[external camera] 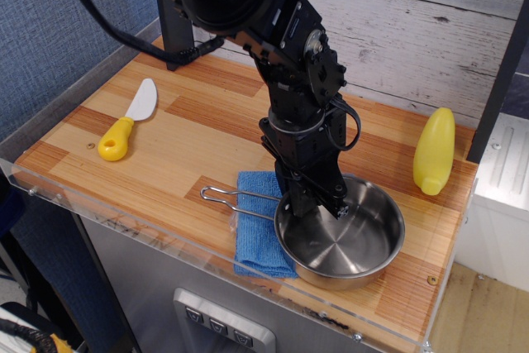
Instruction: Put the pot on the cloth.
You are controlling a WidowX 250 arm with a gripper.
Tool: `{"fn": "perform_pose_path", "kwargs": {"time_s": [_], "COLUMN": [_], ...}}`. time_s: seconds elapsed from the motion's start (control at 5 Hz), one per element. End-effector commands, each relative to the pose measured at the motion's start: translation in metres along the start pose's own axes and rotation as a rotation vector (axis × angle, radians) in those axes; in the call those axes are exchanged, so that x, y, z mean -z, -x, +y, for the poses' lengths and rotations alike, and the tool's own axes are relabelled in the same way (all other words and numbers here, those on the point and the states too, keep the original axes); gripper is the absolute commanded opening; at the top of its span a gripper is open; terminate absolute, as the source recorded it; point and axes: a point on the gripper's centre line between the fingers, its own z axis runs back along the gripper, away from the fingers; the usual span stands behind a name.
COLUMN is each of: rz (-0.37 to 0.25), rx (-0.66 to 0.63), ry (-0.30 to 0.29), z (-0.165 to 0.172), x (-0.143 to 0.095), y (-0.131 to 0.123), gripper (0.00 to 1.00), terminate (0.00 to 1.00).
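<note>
Arm reaching down from rear of desk, wrist tilted forward, tool dipped inside pot at its left wall, grip state not discernible, pot overlapping right edge of cloth, wire handle extending left above cloth.

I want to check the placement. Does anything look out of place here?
Yes. The pot sits mostly on bare wood, overlapping only the cloth's right edge. The hand reaches inside it at the rim.
</note>
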Motion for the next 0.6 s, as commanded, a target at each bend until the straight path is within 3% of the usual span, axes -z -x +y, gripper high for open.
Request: {"fn": "perform_pose_path", "kwargs": {"time_s": [0.0, 0.4], "rz": [-0.017, -0.054], "rx": [-0.006, -0.018], "ry": [0.018, 0.019], "z": [0.007, 0.012], "x": [-0.015, -0.032], "y": [0.005, 0.002], "gripper": [1.00, 1.00], "terminate": [0.00, 0.00]}}
